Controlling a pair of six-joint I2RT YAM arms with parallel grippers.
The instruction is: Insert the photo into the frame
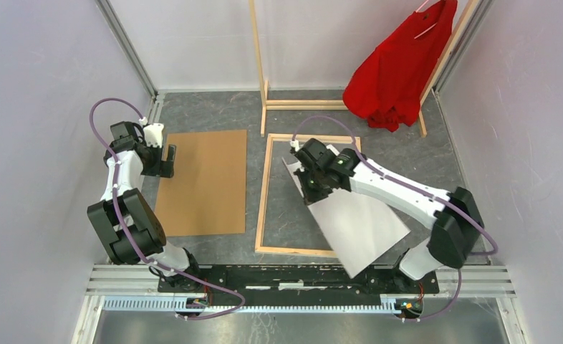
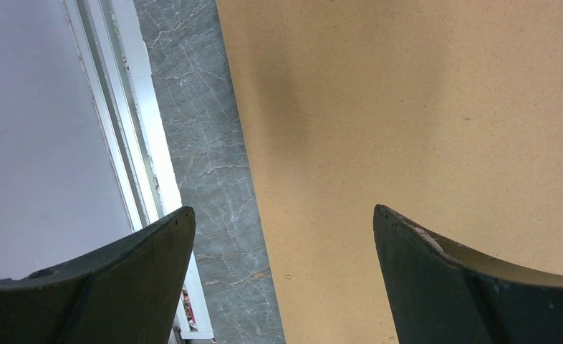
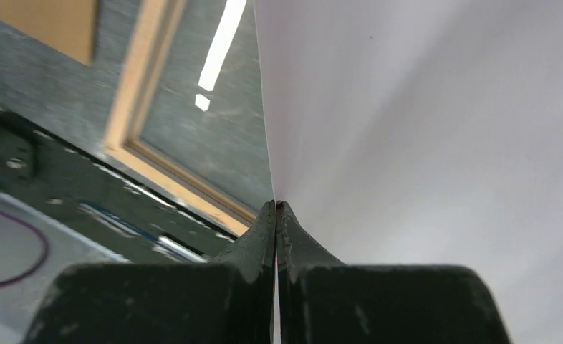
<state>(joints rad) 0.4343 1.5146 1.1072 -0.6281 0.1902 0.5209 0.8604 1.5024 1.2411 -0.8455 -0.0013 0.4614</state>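
A plain brown board, the frame's backing, rests flat on the grey table at left. My left gripper (image 1: pixel 167 161) is open at the board's left edge; in the left wrist view (image 2: pixel 284 215) its jaws stand one on each side of that edge of the board (image 2: pixel 422 107). The frame (image 1: pixel 266 193) lies flat at centre, light wood side up. My right gripper (image 1: pixel 309 188) is shut on the edge of a large white sheet (image 1: pixel 361 226), held tilted over the frame's right half. In the right wrist view (image 3: pixel 276 204) the sheet (image 3: pixel 422 129) fills the right side.
A tall wooden clothes rack (image 1: pixel 261 86) with a red shirt (image 1: pixel 400 64) stands at the back. Grey walls close in the left and right sides. The arms' black base rail (image 1: pixel 300 276) runs along the near edge, just below the frame's (image 3: pixel 132 86) near rail.
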